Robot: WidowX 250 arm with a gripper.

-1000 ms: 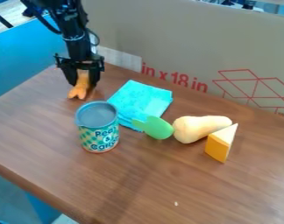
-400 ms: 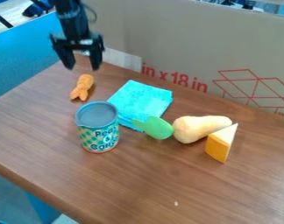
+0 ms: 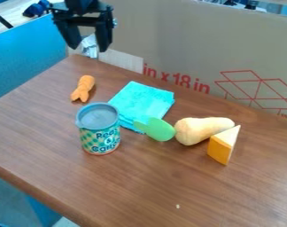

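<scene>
The black gripper (image 3: 88,48) hangs open at the upper left, above the table's far corner, with nothing between its fingers. Below it on the table lies a small orange carrot-like toy (image 3: 83,88), apart from the gripper. A folded turquoise cloth (image 3: 141,103) is to the right of that toy. In front of the cloth stands a tin can (image 3: 98,129) with a grey top. Near the cloth's front edge is a green leafy piece (image 3: 157,129) touching a pale, pear-shaped toy (image 3: 200,129). An orange and white cheese wedge (image 3: 223,145) stands upright beside the pale toy.
A large cardboard panel (image 3: 187,44) with red print rises behind the brown wooden table (image 3: 164,190). Blue panelling (image 3: 27,62) stands at the left, past the table's edge.
The gripper has let go of the orange toy and opened, then risen up and slightly right. The toy stays on the table; the other objects have not moved.
</scene>
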